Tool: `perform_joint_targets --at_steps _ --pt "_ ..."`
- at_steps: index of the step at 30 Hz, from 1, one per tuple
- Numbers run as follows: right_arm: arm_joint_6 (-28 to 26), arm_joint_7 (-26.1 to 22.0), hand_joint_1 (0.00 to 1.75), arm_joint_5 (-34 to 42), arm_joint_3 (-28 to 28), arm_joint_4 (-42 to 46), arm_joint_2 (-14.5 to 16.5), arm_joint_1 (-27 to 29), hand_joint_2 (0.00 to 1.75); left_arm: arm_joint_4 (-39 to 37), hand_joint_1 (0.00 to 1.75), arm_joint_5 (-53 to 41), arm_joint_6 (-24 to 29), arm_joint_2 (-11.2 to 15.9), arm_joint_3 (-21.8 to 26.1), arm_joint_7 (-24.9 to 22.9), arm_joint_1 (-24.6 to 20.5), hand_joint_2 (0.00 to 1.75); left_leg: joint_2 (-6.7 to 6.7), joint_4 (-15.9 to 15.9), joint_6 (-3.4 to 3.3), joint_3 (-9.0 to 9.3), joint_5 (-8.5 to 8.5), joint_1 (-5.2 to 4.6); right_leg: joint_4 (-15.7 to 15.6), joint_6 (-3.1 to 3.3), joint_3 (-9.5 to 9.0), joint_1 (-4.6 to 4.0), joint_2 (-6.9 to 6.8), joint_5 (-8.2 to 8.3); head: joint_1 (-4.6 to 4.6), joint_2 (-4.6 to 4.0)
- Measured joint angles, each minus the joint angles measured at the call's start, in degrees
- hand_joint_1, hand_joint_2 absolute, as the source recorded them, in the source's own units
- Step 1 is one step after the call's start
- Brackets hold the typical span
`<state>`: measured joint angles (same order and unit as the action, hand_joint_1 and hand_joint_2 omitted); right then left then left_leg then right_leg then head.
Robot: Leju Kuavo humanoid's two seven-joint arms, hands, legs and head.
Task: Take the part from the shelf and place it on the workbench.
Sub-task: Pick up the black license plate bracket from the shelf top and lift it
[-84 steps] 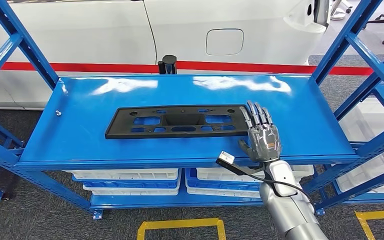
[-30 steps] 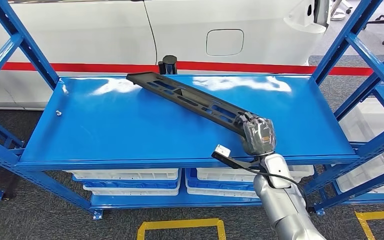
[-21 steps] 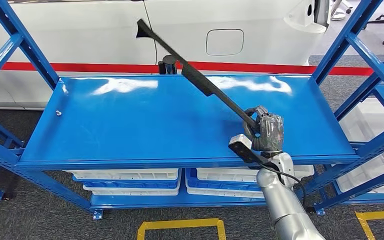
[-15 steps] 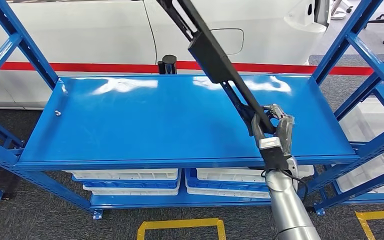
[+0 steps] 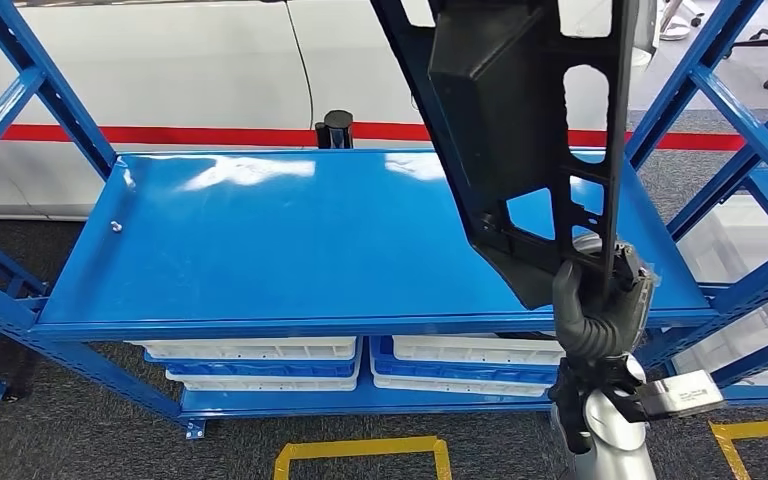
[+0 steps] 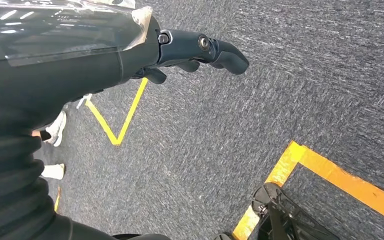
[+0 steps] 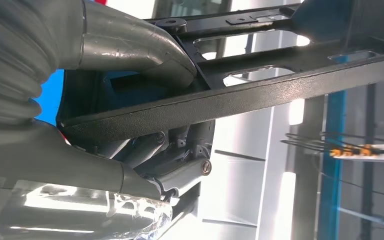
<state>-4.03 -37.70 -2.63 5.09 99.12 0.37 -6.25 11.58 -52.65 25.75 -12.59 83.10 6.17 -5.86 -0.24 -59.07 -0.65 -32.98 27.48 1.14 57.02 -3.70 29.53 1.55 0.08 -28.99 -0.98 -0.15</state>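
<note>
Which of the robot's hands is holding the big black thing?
The right hand. It grips the black part by its lower end, lifted above the blue shelf. The left hand holds nothing.

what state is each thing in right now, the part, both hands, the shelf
black part: lifted off the shelf, standing nearly upright, held at its lower end
right hand: grips the part's lower end, thumb wrapped over its edge
left hand: hangs over the grey carpet, holds nothing, fingers stretched out
blue shelf: top surface bare where it shows
white bins: sitting on the lower shelf level
</note>
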Motion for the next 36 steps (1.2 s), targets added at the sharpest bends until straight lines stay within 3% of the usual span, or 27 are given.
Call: perform_joint_targets --at_steps 6,11,13,15,17,19,21,22,24,27,29,31,33,36 --pt "-3.1 -0.11 1.75 -1.8 -0.54 5.78 0.44 3.22 1.75 0.0 0.0 0.0 -1.72 0.17 0.0 1.11 0.0 1.75 -0.04 -0.15 -0.23 -0.05 0.18 -0.47 -0.13 -0.32 -0.15 0.41 -0.03 0.04 -0.03 0.0" --pt "-4.2 -0.11 1.75 -2.3 -1.25 7.91 0.84 4.21 1.75 0.0 0.0 0.0 -1.86 0.37 -0.01 1.27 -0.04 1.75 0.02 0.75 -1.37 0.41 -0.12 -0.76 -0.12 -1.11 -0.07 1.0 -0.03 -0.15 0.0 0.0" --pt "-4.31 -0.11 1.75 -2.38 -1.45 8.4 0.92 4.35 1.75 0.0 0.0 -0.02 -1.86 0.39 -0.02 1.3 -0.07 1.75 0.16 1.68 -2.0 1.03 -0.57 -0.45 3.66 -0.72 1.79 0.97 -0.05 -2.04 0.21 0.0" --pt "-4.37 -0.11 1.75 -2.43 -1.6 8.57 0.93 4.6 1.75 0.0 0.0 -0.04 -1.88 0.38 -0.02 1.32 -0.09 1.75 0.22 1.84 -2.23 1.17 -0.63 -0.5 11.31 -0.07 5.79 0.77 -0.05 -4.95 0.37 0.0" --pt "-4.4 -0.11 1.75 -2.46 -1.71 8.59 0.91 4.97 1.75 0.0 0.0 -0.03 -2.07 0.37 -0.02 1.33 -0.08 1.75 0.2 1.79 -2.24 1.16 -0.64 -0.58 16.75 -0.11 8.88 0.65 -0.04 -6.29 0.39 0.0" --pt "-4.75 -0.11 1.75 -2.52 -1.91 8.59 0.91 5.12 1.75 0.0 0.0 -0.01 -2.88 0.44 -0.02 1.32 -0.06 1.75 0.1 1.73 -2.16 1.22 -0.64 -0.56 15.51 -0.85 8.75 0.7 -0.06 -4.7 0.4 0.0" --pt "-5.53 -0.11 1.75 -2.56 -2.24 8.59 0.95 5.13 1.75 0.01 0.0 0.01 -3.89 0.58 -0.02 1.31 -0.07 1.75 -0.03 1.57 -1.77 1.32 -0.47 -0.45 8.07 -1.8 5.58 0.89 -0.15 -1.27 0.44 0.0" --pt "-5.97 -0.11 1.75 -2.56 -2.38 8.59 0.97 5.17 1.75 0.01 0.0 0.01 -4.25 0.68 -0.02 1.3 -0.08 1.75 -0.12 1.44 -1.39 1.26 -0.34 -0.48 4.91 -1.85 3.93 0.79 -0.12 0.21 0.48 0.0" --pt "-6.88 -0.11 1.75 -2.57 -2.66 8.77 1.03 5.46 1.75 0.02 0.0 0.0 -4.67 0.92 -0.02 1.26 -0.1 1.75 -0.27 1.09 -0.55 1.15 -0.16 -0.73 1.86 -1.16 2.44 0.47 0.02 1.42 0.44 0.0" --pt "-7.92 -0.11 1.75 -2.55 -2.97 9.33 1.2 6.0 1.75 0.02 0.0 0.01 -4.97 1.14 -0.02 1.24 -0.09 1.75 -0.28 0.6 0.31 0.84 0.15 -0.68 1.99 0.4 2.98 0.62 0.23 1.58 0.26 0.0" --pt "-8.3 -0.11 1.75 -2.34 -3.18 9.84 1.45 6.21 1.75 0.02 0.0 0.03 -5.29 1.24 -0.02 1.29 -0.09 1.75 -0.12 -2.52 0.71 -0.49 3.01 -0.44 1.88 1.6 3.45 0.87 0.19 2.03 0.17 0.0" --pt "-8.43 -0.11 1.75 -2.03 -3.47 10.21 1.64 6.39 1.75 0.02 0.0 0.09 -5.71 1.28 -0.02 1.4 -0.11 1.75 0.0 -9.3 1.0 -3.16 7.55 -0.38 1.91 2.56 4.08 0.56 0.09 2.46 0.13 0.0" --pt "-8.43 -0.11 1.75 -1.87 -3.62 10.3 1.71 6.52 1.75 0.02 0.0 0.14 -5.95 1.31 -0.02 1.49 -0.1 1.75 0.0 -14.03 1.13 -4.99 10.01 -0.36 1.93 2.93 4.51 0.32 0.01 2.71 0.14 0.0" --pt "-8.43 -0.11 1.75 -1.83 -3.65 10.3 1.71 6.55 1.75 0.02 0.0 0.15 -5.99 1.32 -0.02 1.5 -0.09 1.75 0.01 -14.78 1.14 -5.27 10.32 -0.35 1.94 2.98 4.59 0.27 0.0 2.75 0.13 0.0"
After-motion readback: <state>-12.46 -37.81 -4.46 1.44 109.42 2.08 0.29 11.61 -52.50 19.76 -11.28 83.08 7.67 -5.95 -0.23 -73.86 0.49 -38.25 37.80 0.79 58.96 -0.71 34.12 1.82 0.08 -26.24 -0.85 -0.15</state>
